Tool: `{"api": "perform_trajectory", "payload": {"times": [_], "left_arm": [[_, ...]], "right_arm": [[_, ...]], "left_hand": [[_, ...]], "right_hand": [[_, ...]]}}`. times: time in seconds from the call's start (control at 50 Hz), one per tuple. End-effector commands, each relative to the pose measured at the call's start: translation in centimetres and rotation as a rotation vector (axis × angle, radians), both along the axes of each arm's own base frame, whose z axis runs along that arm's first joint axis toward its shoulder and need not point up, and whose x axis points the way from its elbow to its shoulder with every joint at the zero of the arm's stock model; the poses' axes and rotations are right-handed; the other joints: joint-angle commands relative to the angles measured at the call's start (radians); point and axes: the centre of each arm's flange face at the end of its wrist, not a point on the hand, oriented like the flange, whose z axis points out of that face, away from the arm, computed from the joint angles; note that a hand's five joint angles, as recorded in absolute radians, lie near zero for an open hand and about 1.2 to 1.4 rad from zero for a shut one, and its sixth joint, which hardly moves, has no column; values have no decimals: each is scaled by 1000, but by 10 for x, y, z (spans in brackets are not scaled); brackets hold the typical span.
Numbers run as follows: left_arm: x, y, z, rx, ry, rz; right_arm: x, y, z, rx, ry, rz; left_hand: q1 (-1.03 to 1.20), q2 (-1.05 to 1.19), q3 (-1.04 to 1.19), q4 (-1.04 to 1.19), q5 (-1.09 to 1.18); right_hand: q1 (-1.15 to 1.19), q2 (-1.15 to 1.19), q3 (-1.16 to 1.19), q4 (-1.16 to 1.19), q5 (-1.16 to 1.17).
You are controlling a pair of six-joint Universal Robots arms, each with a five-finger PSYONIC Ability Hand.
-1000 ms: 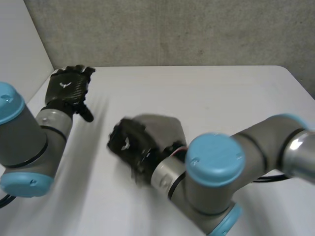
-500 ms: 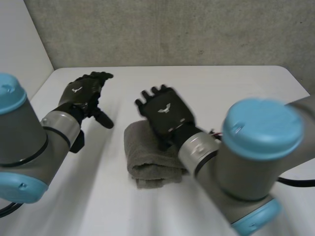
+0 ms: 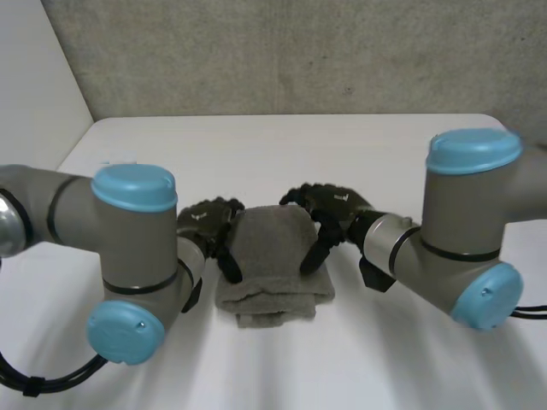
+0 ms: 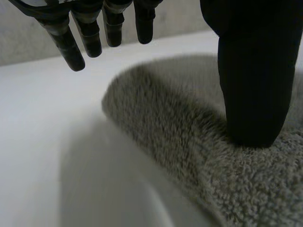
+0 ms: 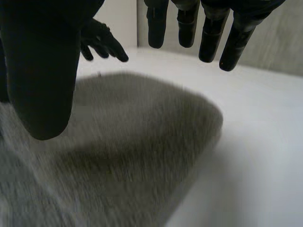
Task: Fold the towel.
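Observation:
A grey towel (image 3: 272, 260) lies folded into a thick small bundle at the table's middle. My left hand (image 3: 208, 225) sits at its left edge, open, with straight fingers (image 4: 78, 35) off the cloth. Its thumb (image 4: 251, 90) tip rests on the towel (image 4: 175, 137). My right hand (image 3: 332, 207) is at the towel's right edge, also open. Its fingers (image 5: 210, 33) hang straight above the far end of the towel (image 5: 128, 137), and its thumb (image 5: 40, 71) reaches down to the pile. The right wrist view also catches the left hand (image 5: 101, 40) beyond the towel.
The white table (image 3: 282, 154) runs back to a grey wall, with a white wall at the left. Both forearms lie low on either side of the towel, the left elbow (image 3: 132, 256) and right elbow (image 3: 470, 226) near the front.
The left hand has come from the far left corner to the towel's left edge. The right hand has moved off the top of the towel to its right edge and now stands open.

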Motion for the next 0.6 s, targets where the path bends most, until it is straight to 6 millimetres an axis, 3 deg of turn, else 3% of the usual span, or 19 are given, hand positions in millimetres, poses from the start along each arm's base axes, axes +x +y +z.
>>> {"api": "perform_trajectory", "payload": {"times": [0.02,0.12,0.2,0.22,0.24,0.26,0.28,0.3,0.32,0.34,0.36,0.38,0.4,0.42,0.44,0.46,0.48,0.56,0.6], "left_arm": [[0,0,-30,-22,-76,-38],[0,0,-31,-63,-105,-65],[-3,0,-16,-104,-102,-75],[-5,1,8,-160,-68,-74],[-5,1,25,-199,-44,-70],[-5,1,26,-199,-43,-70],[-5,1,46,-246,-13,-69],[-5,1,70,-301,20,-65],[-5,1,70,-301,20,-65],[-1,2,103,-374,62,-52],[-1,2,104,-375,63,-52],[3,4,129,-431,95,-44],[3,5,130,-431,96,-44],[10,5,156,-484,132,-26],[21,2,180,-532,157,10],[21,2,180,-532,157,10],[33,0,198,-557,168,43],[55,5,232,-527,177,92],[63,5,234,-477,176,112]], "right_arm": [[2,-4,-36,-31,133,48],[2,-6,-43,-72,190,59],[-2,-11,-18,-162,211,7],[-4,-12,3,-216,191,-18],[-4,-12,3,-216,191,-18],[-6,-14,20,-256,174,-40],[-6,-14,20,-257,173,-40],[-9,-15,41,-303,142,-64],[-13,-18,63,-357,102,-98],[-13,-18,64,-358,102,-99],[-24,-24,95,-438,59,-172],[-34,-26,122,-499,28,-236],[-34,-26,122,-500,28,-236],[-44,-26,146,-552,3,-295],[-44,-26,146,-553,2,-295],[-53,-24,168,-600,-20,-354],[-63,-21,187,-639,-32,-410],[-83,-16,210,-663,-26,-494],[-88,-11,217,-658,-20,-499]], "left_hand": [[1,10,9,7,-26],[1,10,9,7,-26],[1,10,9,7,-26],[1,10,9,7,-26],[1,10,9,7,-26],[1,10,9,7,-26],[1,10,9,7,-26],[7,17,15,14,-19],[7,17,15,14,-19],[34,43,42,40,7],[34,43,42,41,7],[60,70,68,67,33],[60,70,68,67,34],[60,70,68,67,34],[63,73,71,70,37],[63,73,71,70,37],[66,76,74,73,40],[57,67,65,64,31],[49,58,57,55,22]], "right_hand": [[-38,-61,-41,-60,-61],[-38,-61,-41,-60,-61],[-38,-61,-41,-60,-61],[-38,-61,-41,-60,-61],[-38,-61,-41,-60,-61],[-38,-61,-41,-60,-61],[-38,-61,-41,-60,-61],[-38,-61,-41,-60,-61],[-38,-61,-41,-60,-61],[-38,-61,-41,-60,-61],[-38,-61,-41,-60,-61],[-38,-61,-41,-60,-61],[-38,-61,-41,-60,-61],[-38,-61,-41,-60,-61],[-38,-61,-41,-60,-61],[-38,-61,-41,-60,-61],[-38,-61,-41,-60,-61],[-38,-61,-41,-60,-61],[-38,-61,-41,-60,-61]]}}
